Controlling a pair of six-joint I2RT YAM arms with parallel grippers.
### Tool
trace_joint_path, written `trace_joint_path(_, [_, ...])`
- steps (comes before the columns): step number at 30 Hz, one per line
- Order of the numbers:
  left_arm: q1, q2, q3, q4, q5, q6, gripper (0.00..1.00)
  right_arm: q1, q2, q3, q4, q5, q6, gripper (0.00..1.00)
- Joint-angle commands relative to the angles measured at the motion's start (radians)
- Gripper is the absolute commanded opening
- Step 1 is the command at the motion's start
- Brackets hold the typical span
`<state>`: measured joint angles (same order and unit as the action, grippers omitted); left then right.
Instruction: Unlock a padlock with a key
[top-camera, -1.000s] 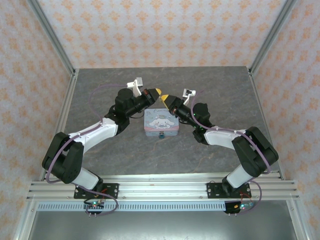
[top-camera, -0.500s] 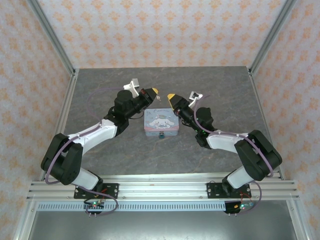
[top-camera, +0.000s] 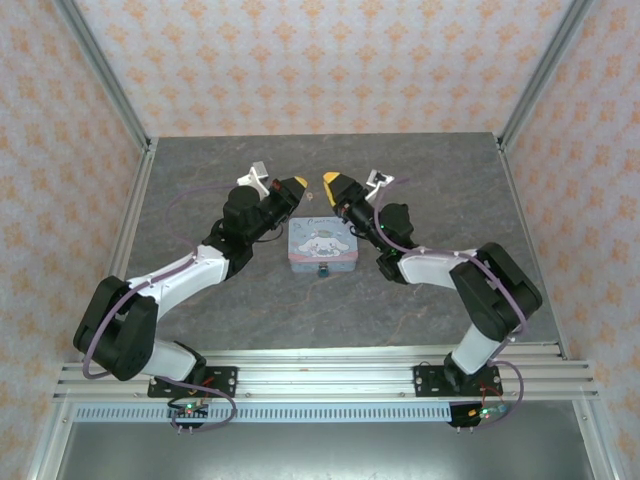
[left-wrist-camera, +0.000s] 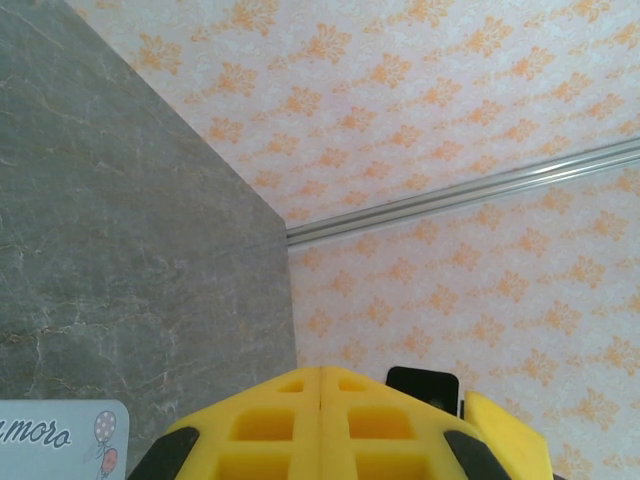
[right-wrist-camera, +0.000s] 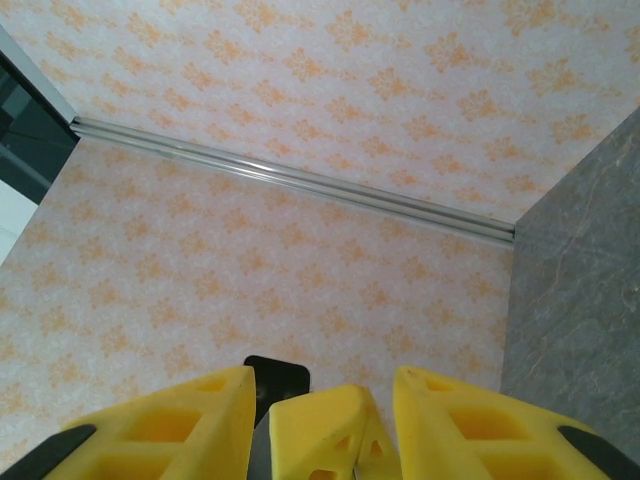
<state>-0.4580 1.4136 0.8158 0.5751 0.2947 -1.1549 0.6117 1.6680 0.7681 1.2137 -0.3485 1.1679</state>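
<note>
Nearest the arm bases, on the near wall of the tin (top-camera: 322, 243), sits the padlock (top-camera: 323, 269), a small blue-teal dot about midway along that edge; it is too small to tell which way its long axis or keyhole runs. The tin itself rests flat on the grey surface (top-camera: 420, 170), between the two forearms. Beyond its far edge both pincers hang raised above the surface, tips aimed away toward the papered wall and close to each other. The left pincer (top-camera: 293, 186) is clenched, its yellow fingers pressed flat together in the left wrist view (left-wrist-camera: 320, 375), where a corner of the tin shows at lower left; the key seems to be pinched between them, as a small key-like thing shows just off their tips in the top view. The right pincer (top-camera: 332, 182) stands released, with a gap between its fingers (right-wrist-camera: 322, 372). So the padlock lies behind and below both tips, about equally far from each, and either arm would probably have to turn back toward the bases to reach it.
</note>
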Motion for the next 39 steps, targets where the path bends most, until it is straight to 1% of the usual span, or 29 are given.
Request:
trace_joint_path(1, [-0.008, -0.025, 0.006, 0.039, -0.016, 0.019, 0.0, 0.015, 0.014, 0.046, 0.05, -0.045, 0.015, 0.4])
trace_joint_path(7, [-0.008, -0.017, 0.023, 0.042, 0.004, 0.059, 0.0, 0.028, 0.021, 0.05, 0.022, -0.086, 0.009, 0.4])
trace_joint_path(21, [-0.01, -0.005, 0.048, 0.051, 0.033, 0.092, 0.0, 0.043, 0.056, 0.042, 0.017, -0.117, 0.012, 0.4])
trace_joint_path(29, [-0.01, -0.001, 0.053, 0.048, 0.031, 0.096, 0.0, 0.045, 0.05, 0.026, 0.024, -0.13, 0.007, 0.32])
trace_joint_path(36, [-0.011, 0.001, 0.053, 0.045, 0.029, 0.096, 0.0, 0.046, 0.045, 0.015, 0.028, -0.13, 0.006, 0.21])
trace_joint_path(39, [-0.01, 0.001, 0.052, 0.042, 0.025, 0.099, 0.0, 0.046, 0.045, 0.013, 0.036, -0.133, 0.01, 0.2])
